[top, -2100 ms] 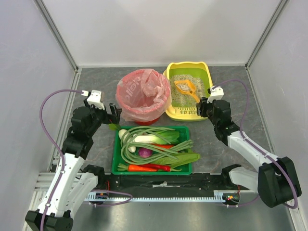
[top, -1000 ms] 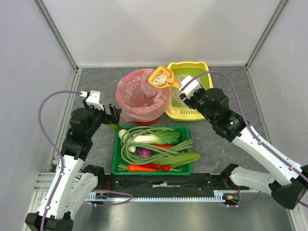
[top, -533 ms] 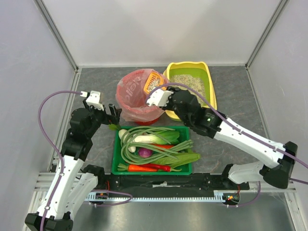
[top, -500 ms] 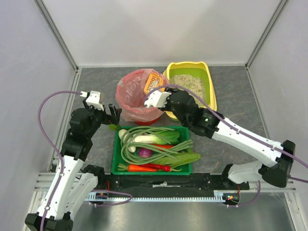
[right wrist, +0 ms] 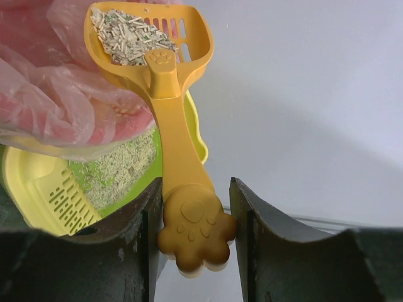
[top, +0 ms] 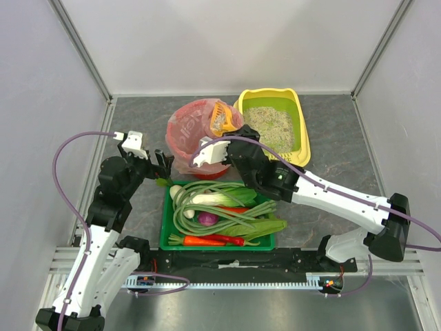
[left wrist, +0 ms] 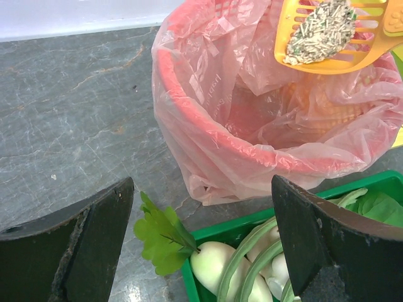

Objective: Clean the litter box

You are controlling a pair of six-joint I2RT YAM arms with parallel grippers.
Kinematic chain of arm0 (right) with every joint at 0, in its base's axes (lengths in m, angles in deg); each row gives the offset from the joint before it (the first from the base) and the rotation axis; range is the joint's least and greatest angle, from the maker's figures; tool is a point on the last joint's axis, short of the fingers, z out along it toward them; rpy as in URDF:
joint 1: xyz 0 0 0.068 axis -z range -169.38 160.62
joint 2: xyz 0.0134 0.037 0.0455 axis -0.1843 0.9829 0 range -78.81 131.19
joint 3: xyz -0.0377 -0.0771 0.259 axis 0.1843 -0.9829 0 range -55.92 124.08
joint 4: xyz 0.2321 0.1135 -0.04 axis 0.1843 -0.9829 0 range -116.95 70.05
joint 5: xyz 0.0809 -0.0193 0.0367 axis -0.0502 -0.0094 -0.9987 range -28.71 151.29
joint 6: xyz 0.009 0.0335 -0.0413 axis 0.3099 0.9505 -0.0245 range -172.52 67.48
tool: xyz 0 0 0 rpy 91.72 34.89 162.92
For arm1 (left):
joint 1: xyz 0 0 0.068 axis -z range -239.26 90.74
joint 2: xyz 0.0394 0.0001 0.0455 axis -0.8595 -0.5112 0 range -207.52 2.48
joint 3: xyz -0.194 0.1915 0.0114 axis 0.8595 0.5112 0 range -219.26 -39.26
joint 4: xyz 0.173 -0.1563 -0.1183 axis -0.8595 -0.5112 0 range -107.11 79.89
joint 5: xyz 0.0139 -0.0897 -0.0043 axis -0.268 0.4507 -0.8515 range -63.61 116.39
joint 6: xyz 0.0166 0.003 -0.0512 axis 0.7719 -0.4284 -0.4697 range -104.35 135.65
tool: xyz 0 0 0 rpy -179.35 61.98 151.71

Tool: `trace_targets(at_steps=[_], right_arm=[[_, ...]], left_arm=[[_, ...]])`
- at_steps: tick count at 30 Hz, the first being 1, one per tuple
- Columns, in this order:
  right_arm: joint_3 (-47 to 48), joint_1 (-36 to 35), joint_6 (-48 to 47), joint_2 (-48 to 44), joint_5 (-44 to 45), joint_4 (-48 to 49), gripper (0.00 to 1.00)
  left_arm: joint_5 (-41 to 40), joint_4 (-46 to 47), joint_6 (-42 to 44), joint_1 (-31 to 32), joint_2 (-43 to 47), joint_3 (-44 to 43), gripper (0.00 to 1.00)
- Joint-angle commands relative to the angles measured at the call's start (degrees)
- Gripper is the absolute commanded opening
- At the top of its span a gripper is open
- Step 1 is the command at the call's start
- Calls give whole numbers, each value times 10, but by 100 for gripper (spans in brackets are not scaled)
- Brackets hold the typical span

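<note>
Right wrist view: your right claw (right wrist: 194,217) clamps the scoop (right wrist: 165,82) handle; its loaded head sits ahead over the bagged bin (right wrist: 44,119), so roll slowly to tip.

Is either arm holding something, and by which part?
The right gripper holds the orange litter scoop by the paw-shaped end of its handle. The left gripper is open and holds nothing.

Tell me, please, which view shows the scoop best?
Right wrist: the scoop shows whole, paw handle to loaded head. Left wrist shows only its head; the top view shows it small, above the bin.
</note>
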Motion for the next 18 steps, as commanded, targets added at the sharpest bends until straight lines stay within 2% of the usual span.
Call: trace_targets(at_steps=[1, 4, 18], right_arm=[[8, -13, -72, -22, -12, 57, 0], [-6, -18, -120, -16, 20, 74, 0], [-14, -57, -215, 25, 58, 114, 0]], left_arm=[[11, 24, 17, 3, 7, 2, 96], [12, 24, 16, 4, 8, 3, 96], [14, 25, 16, 9, 7, 1, 96]])
